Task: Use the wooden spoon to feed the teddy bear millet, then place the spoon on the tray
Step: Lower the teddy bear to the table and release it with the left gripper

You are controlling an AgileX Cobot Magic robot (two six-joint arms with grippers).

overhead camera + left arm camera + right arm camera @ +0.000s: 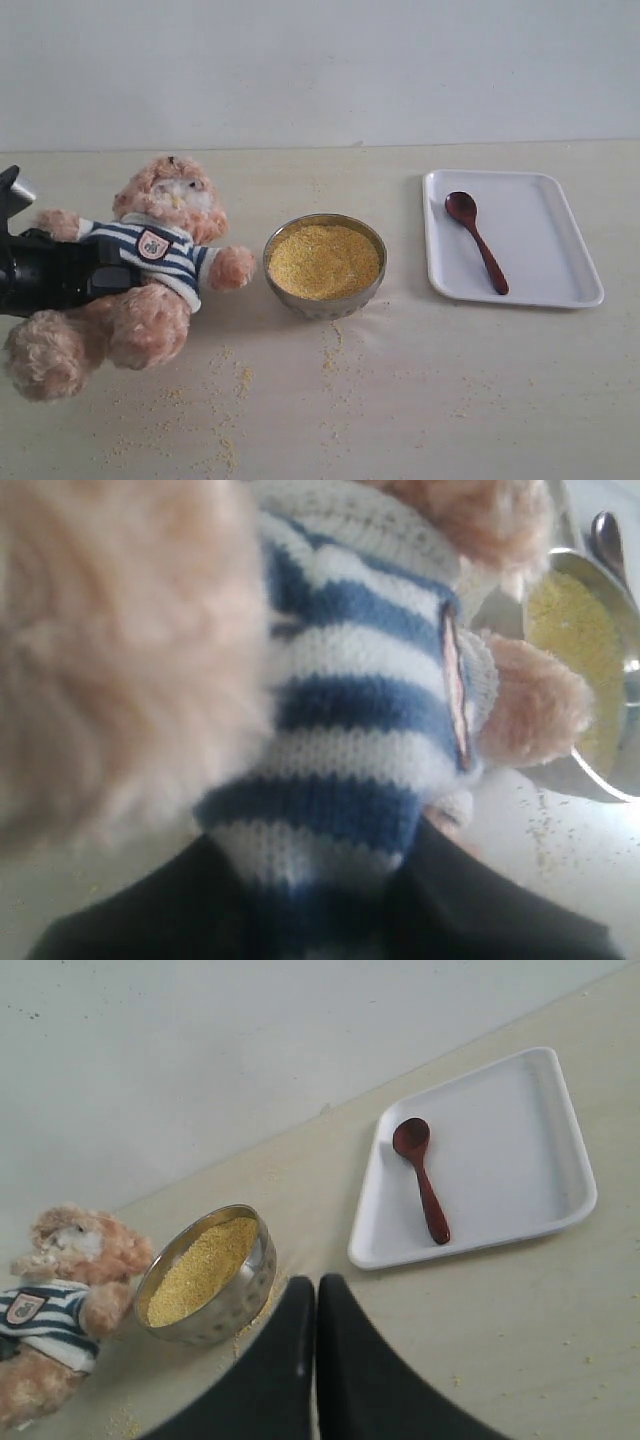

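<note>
Left gripper (320, 885) seemingly clamps the teddy bear (165, 250); right gripper (315, 1300) is pinched together, empty. Grain-strewn table (500, 400) lies open before the tray (545, 235).

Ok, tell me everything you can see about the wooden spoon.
The wooden spoon is slim and dark reddish-brown, looking like polished wood, with a small round bowl and a tapering handle. It lies flat in the white tray, in the half nearer the metal bowl, scoop end toward the far rim, handle slanting toward the near rim. Only the tray touches it.

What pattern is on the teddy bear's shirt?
Navy-and-white stripes; the teddy bear shows them best in the left wrist view.
</note>
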